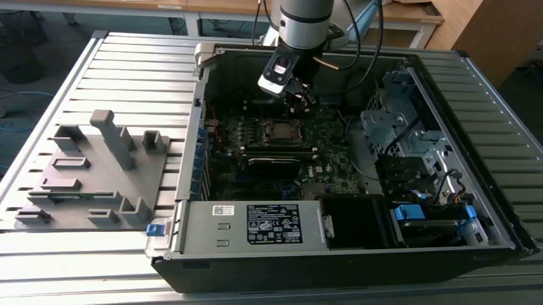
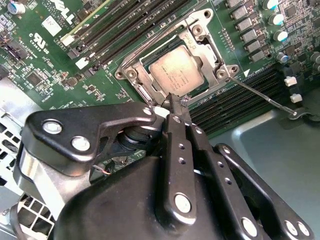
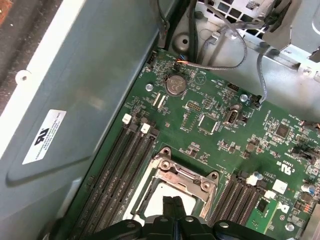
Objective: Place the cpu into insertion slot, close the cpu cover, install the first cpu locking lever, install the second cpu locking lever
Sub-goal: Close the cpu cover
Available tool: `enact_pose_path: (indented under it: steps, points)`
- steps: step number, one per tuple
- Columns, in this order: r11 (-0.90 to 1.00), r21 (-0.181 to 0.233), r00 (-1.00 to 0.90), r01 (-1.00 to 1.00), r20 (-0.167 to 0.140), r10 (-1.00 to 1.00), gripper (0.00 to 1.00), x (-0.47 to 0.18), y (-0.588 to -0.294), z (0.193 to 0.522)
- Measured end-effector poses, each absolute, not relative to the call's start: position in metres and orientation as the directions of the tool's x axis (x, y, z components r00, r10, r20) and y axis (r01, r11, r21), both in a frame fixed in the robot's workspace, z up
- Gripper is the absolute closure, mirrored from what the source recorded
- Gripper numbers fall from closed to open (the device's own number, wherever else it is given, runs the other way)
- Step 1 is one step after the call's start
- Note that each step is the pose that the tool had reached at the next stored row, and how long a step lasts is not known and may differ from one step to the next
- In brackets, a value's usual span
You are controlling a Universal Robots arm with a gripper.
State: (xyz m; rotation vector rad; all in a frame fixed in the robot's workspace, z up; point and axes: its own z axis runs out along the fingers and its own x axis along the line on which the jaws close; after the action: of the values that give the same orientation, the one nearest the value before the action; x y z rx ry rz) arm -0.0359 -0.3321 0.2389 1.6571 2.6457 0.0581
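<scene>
The gripper (image 2: 176, 102) has its two fingers pressed together with nothing between them. In the second wrist view the joined tips come down at the edge of the slot (image 2: 129, 74), touching or just short of the cover (image 2: 199, 44); which cannot be told. In the first wrist view the tips (image 3: 172, 202) lie over the same spot.

The cpu (image 2: 175, 75) sits inside the slot, metal top up. The cover appears to lie flat around it, showing the chip through its cut-out. The first wrist view also shows the cpu (image 3: 150, 197) framed by the cover (image 3: 185, 175).

A thin lever (image 2: 265, 97) runs out from one corner of the slot, angled well away from the cover. Long memory slots (image 2: 130, 30) lie just beside the slot on the green board (image 2: 45, 55).

In the exterior view the arm (image 1: 304, 22) reaches down into the open case (image 1: 339, 267), with the gripper (image 1: 299, 96) above the slot (image 1: 280, 131). A grey fixture (image 1: 93, 171) rests outside the case, on the exterior view's left.
</scene>
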Motion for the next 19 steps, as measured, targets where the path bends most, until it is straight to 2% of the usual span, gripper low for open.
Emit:
enact_pose_path:
  steps: [19]
  points:
    - [0.667,0.043,-0.668,0.744,0.005,0.744,0.90,-0.0359,-0.3321,0.2389]
